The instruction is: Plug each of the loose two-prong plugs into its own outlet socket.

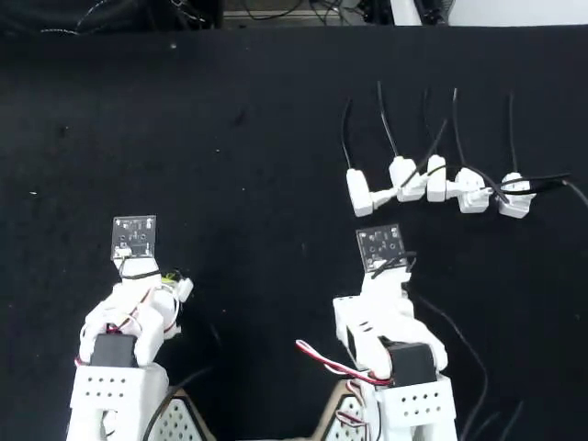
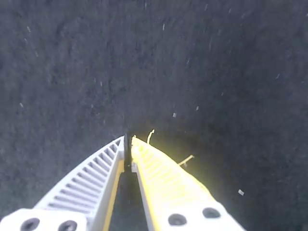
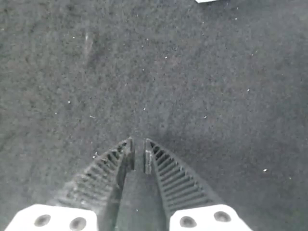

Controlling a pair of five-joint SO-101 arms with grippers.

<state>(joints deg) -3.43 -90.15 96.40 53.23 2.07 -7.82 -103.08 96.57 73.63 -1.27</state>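
A row of several white plugs and outlet pieces (image 1: 436, 184) lies at the table's back right, each with a thin black cable (image 1: 345, 129) running away from the arms. The nearest white piece (image 1: 358, 193) sits just beyond the right arm (image 1: 386, 312). My right gripper (image 3: 138, 144) hovers over bare black cloth, its black fingers shut with nothing between them. My left gripper (image 2: 129, 142), one finger white and one yellow, is shut and empty over the cloth. The left arm (image 1: 129, 312) is folded low at the front left, far from the plugs.
Black cloth (image 1: 230, 138) covers the whole table. A white sliver (image 3: 207, 1) shows at the edge of the right wrist view. Loose black cables (image 1: 459, 349) trail beside the right arm's base. Dark clutter lies past the table's far edge (image 1: 276, 23).
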